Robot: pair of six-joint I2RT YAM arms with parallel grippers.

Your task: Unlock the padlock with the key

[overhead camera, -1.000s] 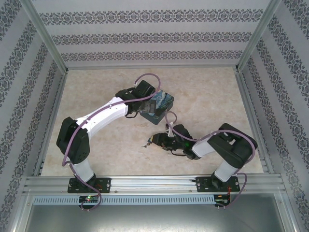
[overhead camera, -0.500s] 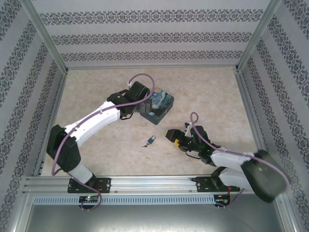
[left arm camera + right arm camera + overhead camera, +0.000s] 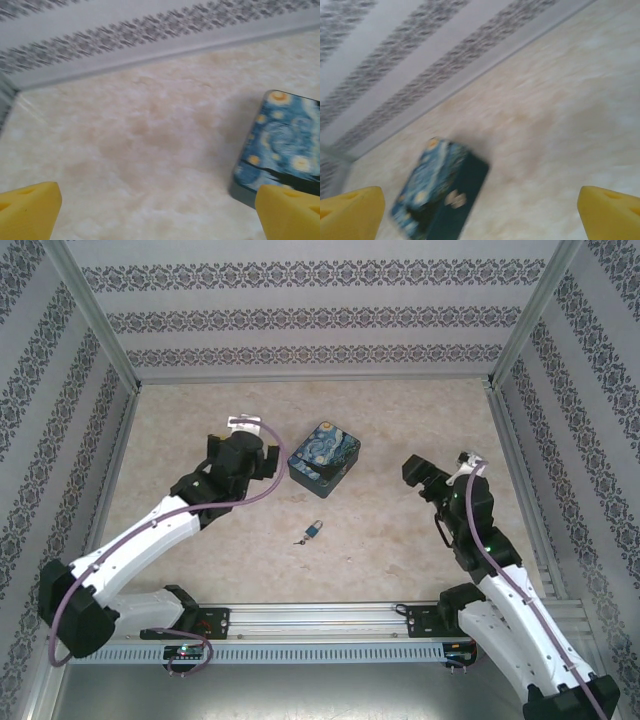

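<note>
Left of the starry-night tin (image 3: pixel 324 458), just beside it, the left gripper (image 3: pixel 270 458) is seen, its fingers (image 3: pixel 27 212) spread wide and empty. On the tin's near side, apart from it, the key (image 3: pixel 302 539) is laid on the marbled table (image 3: pixel 420 420) against the left end of the blue padlock (image 3: pixel 314 530); whether it is inserted cannot be told. Well right of the tin, the right gripper (image 3: pixel 410 469) is seen, fingers (image 3: pixel 607 212) spread wide, empty.
</note>
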